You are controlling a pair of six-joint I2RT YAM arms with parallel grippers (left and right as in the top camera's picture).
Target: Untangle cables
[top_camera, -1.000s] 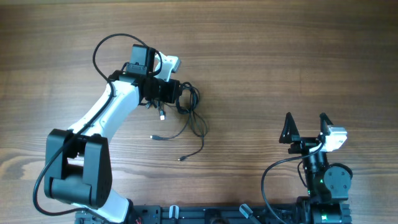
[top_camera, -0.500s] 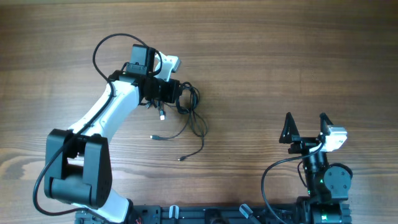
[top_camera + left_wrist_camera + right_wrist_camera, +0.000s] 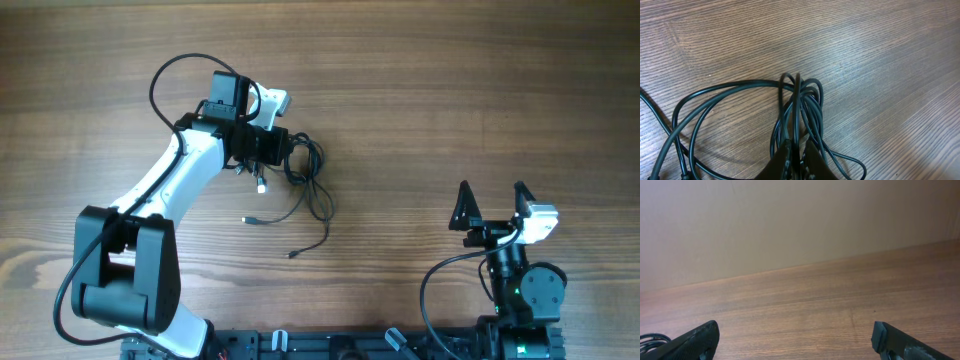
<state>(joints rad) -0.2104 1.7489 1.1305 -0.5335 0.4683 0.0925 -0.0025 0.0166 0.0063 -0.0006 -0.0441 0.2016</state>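
The cables (image 3: 308, 180) form a tangle of thin black cords on the wooden table, left of centre. Loose plug ends trail out toward the front (image 3: 292, 255) and to the left (image 3: 247, 221), and a silver-tipped one (image 3: 260, 185) sits just under the left arm. My left gripper (image 3: 292, 150) reaches into the top of the tangle. In the left wrist view it (image 3: 796, 146) is shut on one strand, with the cables' loops (image 3: 801, 97) bunched upright just ahead of the fingertips. My right gripper (image 3: 492, 203) stands open near the front right, far from the cables, with nothing in it (image 3: 795, 336).
The left arm's own thicker black cable (image 3: 170, 75) arcs over the table behind its wrist. The right arm's base (image 3: 520, 290) sits at the front edge. In the right wrist view a plain wall stands beyond the table's far edge (image 3: 840, 259).
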